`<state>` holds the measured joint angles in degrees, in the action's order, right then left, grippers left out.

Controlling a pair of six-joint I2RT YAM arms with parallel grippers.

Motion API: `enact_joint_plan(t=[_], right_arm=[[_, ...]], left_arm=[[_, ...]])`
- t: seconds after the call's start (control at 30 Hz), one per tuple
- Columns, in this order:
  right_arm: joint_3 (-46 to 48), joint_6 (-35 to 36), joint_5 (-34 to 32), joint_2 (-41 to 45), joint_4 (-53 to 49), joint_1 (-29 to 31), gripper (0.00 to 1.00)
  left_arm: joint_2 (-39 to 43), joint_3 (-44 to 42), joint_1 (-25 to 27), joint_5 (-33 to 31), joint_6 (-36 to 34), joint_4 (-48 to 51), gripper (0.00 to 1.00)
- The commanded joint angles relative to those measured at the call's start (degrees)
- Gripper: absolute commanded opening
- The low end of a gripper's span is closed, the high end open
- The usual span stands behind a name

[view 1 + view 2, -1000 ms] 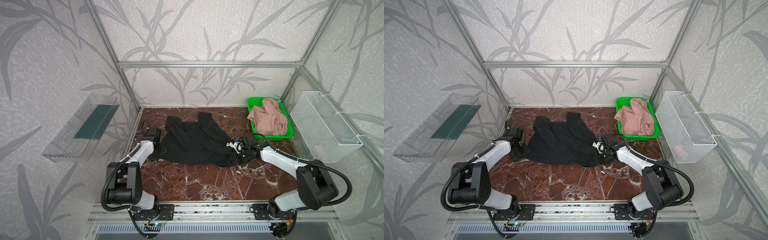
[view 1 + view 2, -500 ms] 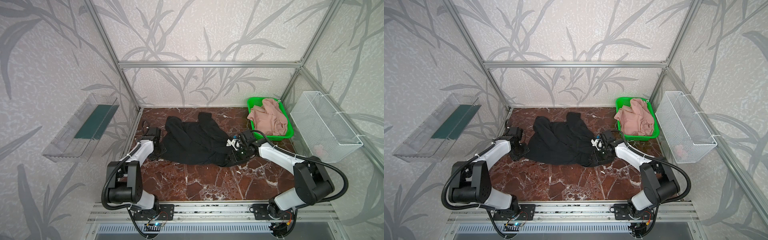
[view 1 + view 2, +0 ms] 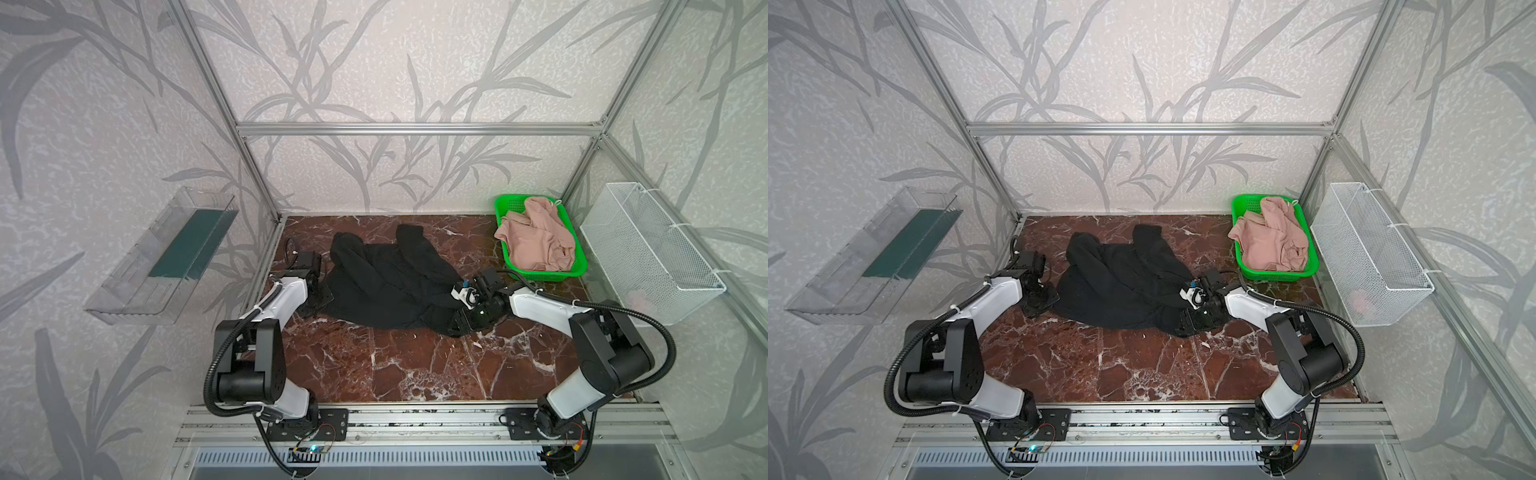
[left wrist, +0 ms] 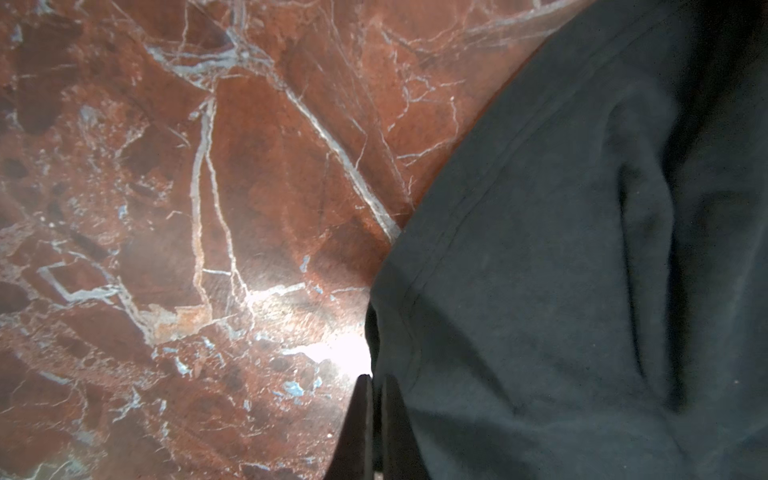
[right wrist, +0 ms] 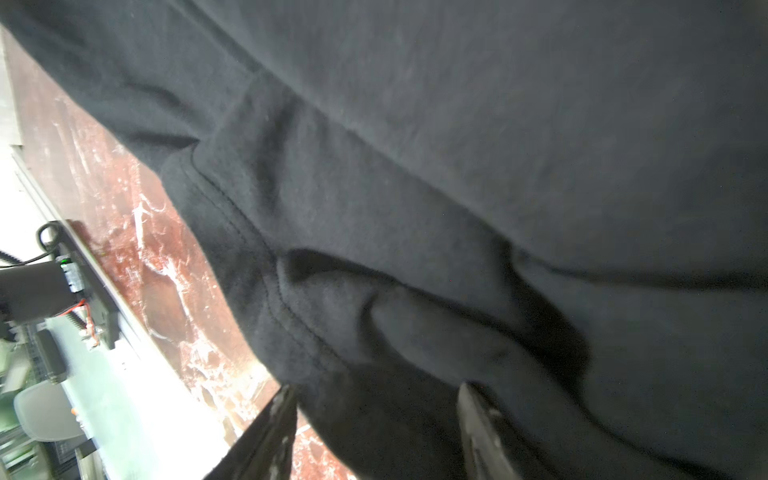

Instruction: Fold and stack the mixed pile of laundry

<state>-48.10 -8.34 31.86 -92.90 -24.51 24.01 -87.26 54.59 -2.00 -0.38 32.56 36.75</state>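
Top views: the right pincer tips merged with the black T-shirt and were hard to separate. Its wrist view showed the jaws standing apart, astride a bunched fold. Left pincer: only the finger ends were in frame, closed on the shirt's stitched hem edge. Pale object in the wire basket was unidentifiable. Shirt lay crumpled and deeply creased on the tabletop, between both pincers. Dusty-pink shorts were heaped in the green basket, beyond the right pincer.
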Motion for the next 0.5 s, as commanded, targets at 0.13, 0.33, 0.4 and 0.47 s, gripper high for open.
enact_joint_plan(t=[0.13,0.33,0.4,0.47], right_arm=[[2.81,-1.02,2.02,-1.28,3.38,0.00,0.59],[2.41,-3.26,-3.98,2.21,-1.07,0.01,0.60],[2.31,-5.24,-6.50,5.57,-3.08,0.05,0.60],[2.51,-6.49,-9.10,9.28,-4.71,0.13,0.60]], left_arm=[[-0.63,2.18,-0.55,-0.80,-1.08,1.68,0.00],[-0.19,2.46,-0.56,-1.11,-1.25,2.24,0.00],[-0.19,2.50,-0.57,-1.03,-1.29,2.22,0.00],[-0.27,2.48,-0.63,-0.98,-1.25,2.04,0.00]])
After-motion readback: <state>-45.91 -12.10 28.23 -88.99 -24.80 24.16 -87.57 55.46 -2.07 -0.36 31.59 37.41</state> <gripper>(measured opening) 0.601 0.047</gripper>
